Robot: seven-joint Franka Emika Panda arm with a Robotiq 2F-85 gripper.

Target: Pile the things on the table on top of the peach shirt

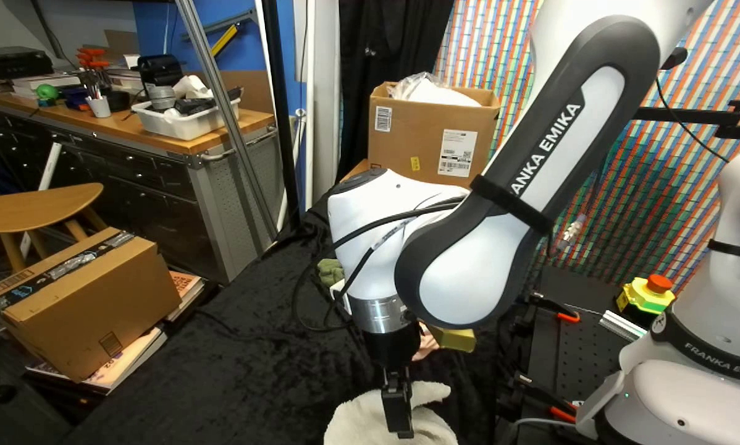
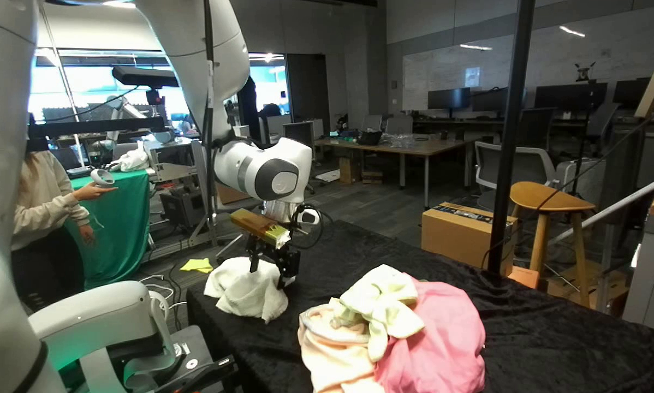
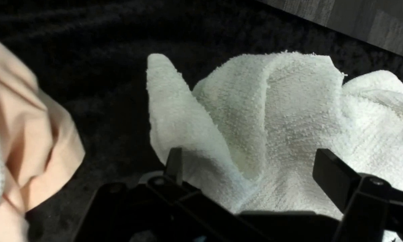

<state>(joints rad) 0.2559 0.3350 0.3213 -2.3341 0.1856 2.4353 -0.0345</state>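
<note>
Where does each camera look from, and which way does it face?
An exterior view sits nearer the white terry cloth, facing over the black table toward the wooden workbench; the Franka arm and gripper show.
An exterior view sits nearer the pink garment and peach shirt, facing an office desk; arm, gripper and a person show.
The wrist view sits at the gripper, looking down at that cloth; gripper fingers show.
Shared: that cloth, in all three; the wooden stool, in both exterior views.

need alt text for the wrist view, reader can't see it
An open black pincer hangs over a rumpled white cloth on a black-covered table. Part of the peach shirt shows at left, apart from the cloth; grey floor fills the upper-right corner.
</note>
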